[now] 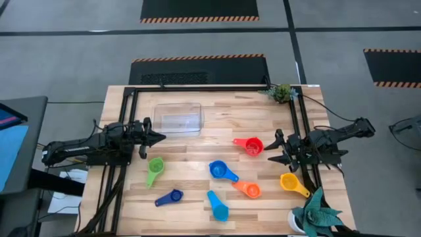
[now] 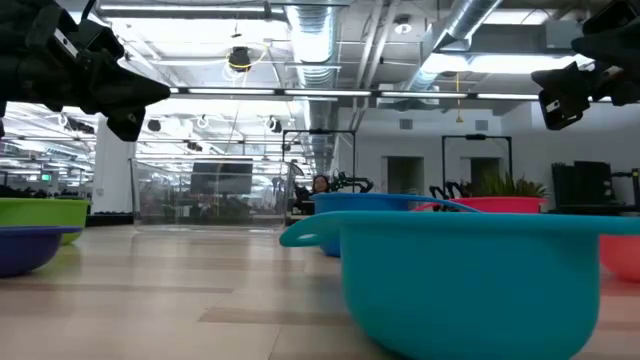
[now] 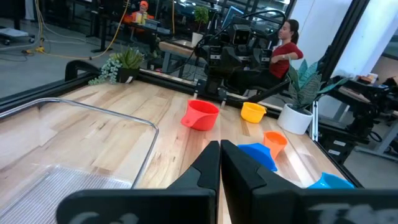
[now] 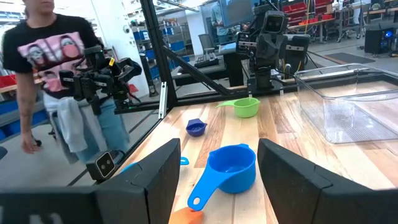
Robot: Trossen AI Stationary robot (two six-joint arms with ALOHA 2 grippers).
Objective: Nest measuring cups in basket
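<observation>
Plastic measuring cups (image 1: 223, 172) in seven colours lie scattered.

Left gripper (image 1: 156, 137) fingers pressed together, above bare wood; basket (image 1: 179, 119) just ahead to one side, interior free of cups, low clear walls only barrier; green cup (image 1: 155, 166) near on other side; open strip of tabletop straight ahead across to red cup (image 1: 251, 145).
Right gripper (image 1: 274, 150) fingers spread wide; red cup just beside fingertips; blue cup (image 1: 222, 172) and orange cup (image 1: 248, 189) crowd path ahead; yellow cup (image 1: 291, 183) near wrist side.
</observation>
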